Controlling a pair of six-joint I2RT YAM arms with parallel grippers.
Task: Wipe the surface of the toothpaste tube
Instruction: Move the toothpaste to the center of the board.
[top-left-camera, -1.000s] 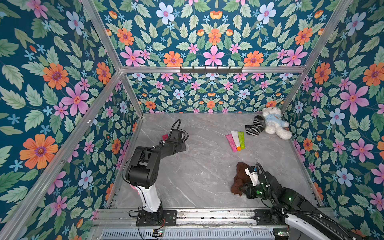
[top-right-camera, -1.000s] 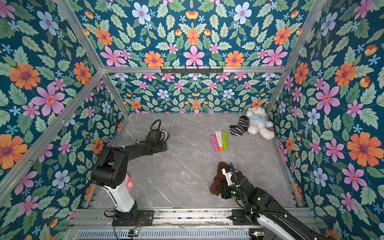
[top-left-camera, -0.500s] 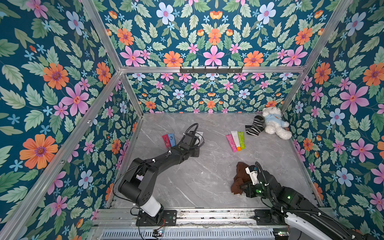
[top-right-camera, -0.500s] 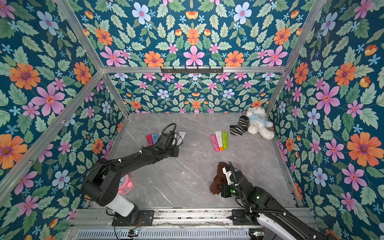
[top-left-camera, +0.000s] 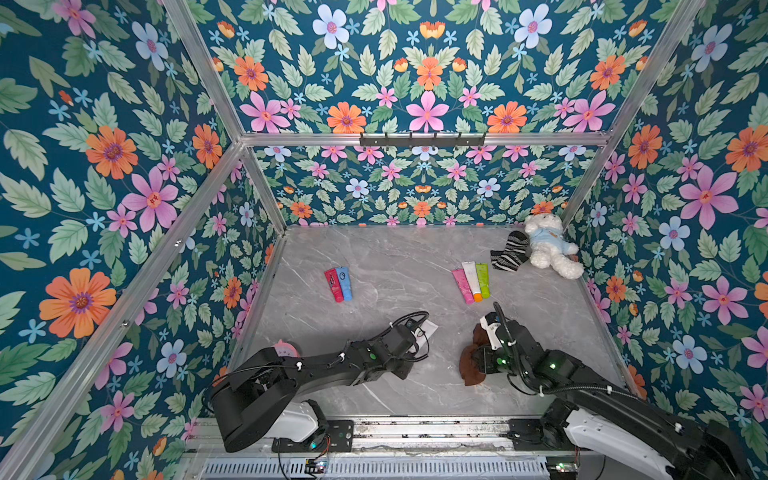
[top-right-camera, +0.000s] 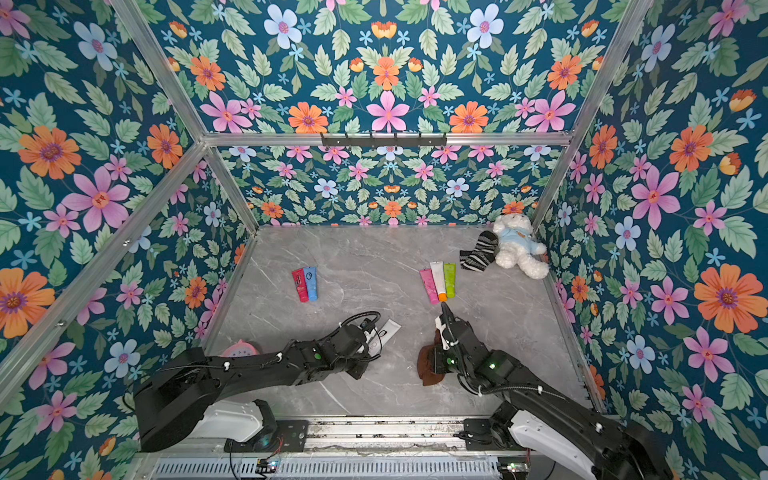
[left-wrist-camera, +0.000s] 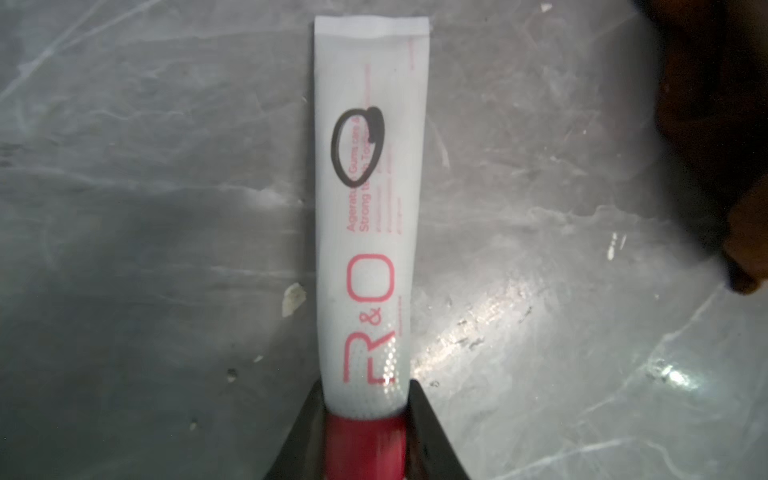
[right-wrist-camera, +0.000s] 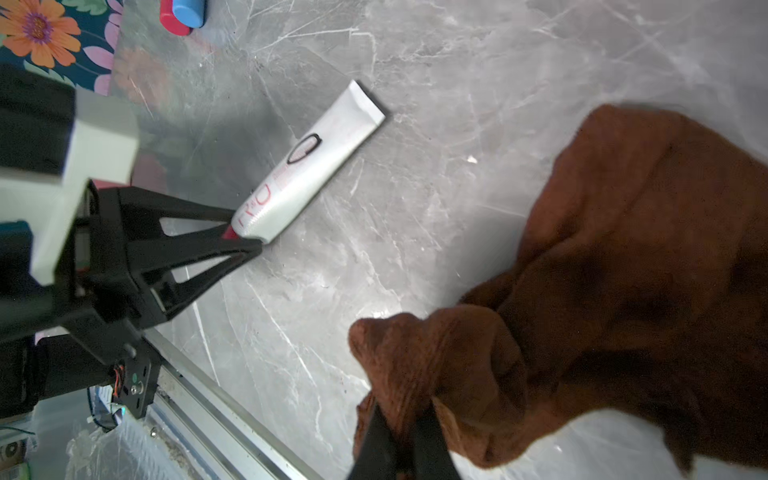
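1. Nearest the rail, a small move: clamped tight with the right gripper (right-wrist-camera: 401, 419) on a brown terry cloth (right-wrist-camera: 623, 270), bunched, shifting slightly away from the rail, forearm low over the grey marble tabletop (top-left-camera: 374, 257).
2. Just beyond, the big move: swung in with the left gripper (left-wrist-camera: 365, 395) from the far-left corner to the near middle, bringing a white plastic toothpaste tube with red lettering and a red cap (left-wrist-camera: 370, 199).
3. Pinched narrowly around the cap end, crimped tail pointing away from the arm; low over the marble, touching or not, cannot tell.
4. Stretched long and flat across the front with the left arm; near the cloth, apart from it.
5. For the task: presenting looks done, wiping not yet begun; likely target, the black marker ring (left-wrist-camera: 376, 122) on the tube face.
6. Farther back: red tube (top-left-camera: 332, 284) and blue tube (top-left-camera: 345, 282) side by side; opposite, pink tube (top-left-camera: 462, 286), white tube with orange cap (top-left-camera: 471, 280) and green tube (top-left-camera: 483, 279); far corner, striped sock (top-left-camera: 510, 251) beside white plush bear (top-left-camera: 548, 247).
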